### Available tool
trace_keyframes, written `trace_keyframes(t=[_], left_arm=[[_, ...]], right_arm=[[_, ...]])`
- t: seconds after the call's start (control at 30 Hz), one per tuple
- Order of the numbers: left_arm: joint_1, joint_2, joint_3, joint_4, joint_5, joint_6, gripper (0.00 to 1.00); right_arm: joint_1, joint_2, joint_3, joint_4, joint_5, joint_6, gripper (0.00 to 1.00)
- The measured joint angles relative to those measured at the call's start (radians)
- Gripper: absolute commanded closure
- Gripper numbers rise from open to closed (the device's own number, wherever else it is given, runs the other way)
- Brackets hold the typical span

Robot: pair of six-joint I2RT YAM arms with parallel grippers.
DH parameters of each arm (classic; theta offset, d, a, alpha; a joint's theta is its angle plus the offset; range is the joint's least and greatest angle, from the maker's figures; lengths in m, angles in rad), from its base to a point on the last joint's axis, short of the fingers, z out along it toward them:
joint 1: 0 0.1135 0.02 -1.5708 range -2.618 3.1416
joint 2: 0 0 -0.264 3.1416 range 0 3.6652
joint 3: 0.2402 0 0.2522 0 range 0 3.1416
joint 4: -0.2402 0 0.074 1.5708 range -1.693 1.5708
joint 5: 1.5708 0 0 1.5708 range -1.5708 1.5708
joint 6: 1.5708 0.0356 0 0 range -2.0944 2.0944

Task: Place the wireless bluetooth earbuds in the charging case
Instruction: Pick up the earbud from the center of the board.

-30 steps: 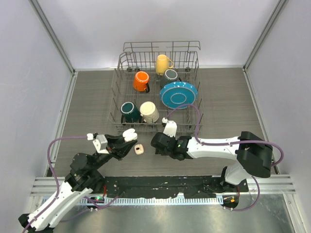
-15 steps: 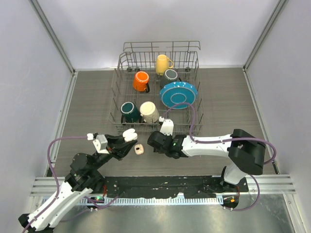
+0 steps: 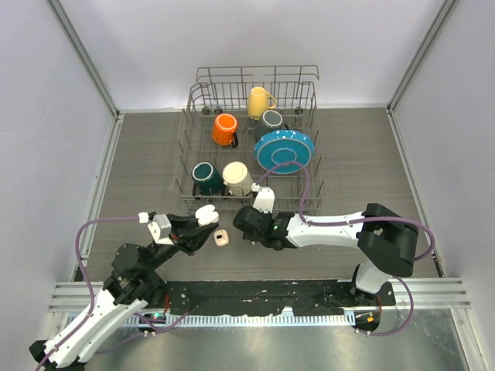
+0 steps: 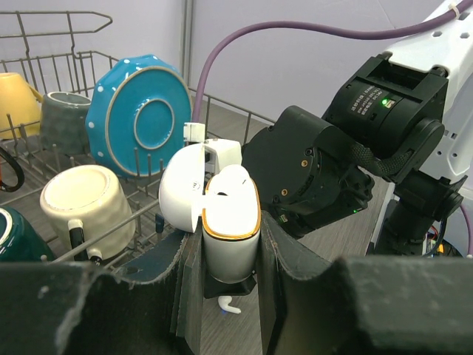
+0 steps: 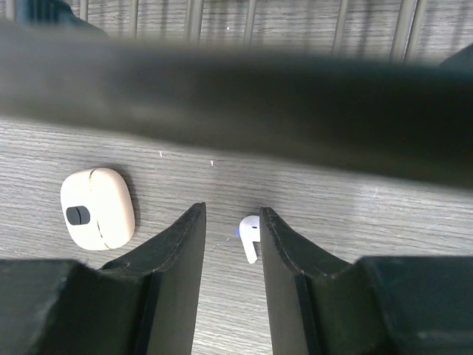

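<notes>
Both arms share one build: the left arm (image 3: 81,332) and the right arm (image 3: 329,230) wear smooth white shells over their long links, with chunky black housings at the joints. A purple cable (image 4: 310,29) loops off each. The right arm's black wrist housing (image 4: 310,177) shows small recessed screws, and a green light (image 4: 382,103) glows on the block behind it. The right gripper (image 5: 232,211) has matte black fingers (image 5: 177,259) shaped as tapering wedges.

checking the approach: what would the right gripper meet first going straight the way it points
Likely the loose earbud on the table, lying just ahead of the right gripper; depth is unclear.
</notes>
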Motion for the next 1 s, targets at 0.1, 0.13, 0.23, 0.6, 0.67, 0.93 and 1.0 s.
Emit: trace_keyframes(t=[0.1, 0.13, 0.23, 0.6, 0.67, 0.93, 1.0], left_arm=[[0.000, 0.000, 0.000, -0.001, 0.000, 0.000, 1.00], [0.000, 0.000, 0.000, -0.001, 0.000, 0.000, 1.00], [0.000, 0.000, 0.000, -0.001, 0.000, 0.000, 1.00], [0.000, 0.000, 0.000, -0.001, 0.000, -0.001, 1.00], [0.000, 0.000, 0.000, -0.001, 0.000, -0.003, 1.00], [0.000, 0.000, 0.000, -0.001, 0.000, -0.003, 1.00], [0.000, 0.000, 0.000, -0.001, 0.000, -0.003, 1.00]], right_arm=[[0.000, 0.000, -0.001, 0.006, -0.001, -0.002, 0.60], [0.001, -0.002, -0.002, 0.007, -0.001, -0.003, 0.60], [0.010, -0.022, -0.014, 0.006, -0.002, -0.007, 0.59], [0.072, -0.122, -0.029, -0.013, 0.055, -0.034, 0.59], [0.075, -0.116, -0.029, -0.036, 0.064, -0.030, 0.59], [0.130, -0.046, -0.028, -0.043, 0.107, -0.020, 0.59], [0.149, -0.042, -0.028, -0.049, 0.130, -0.022, 0.59]])
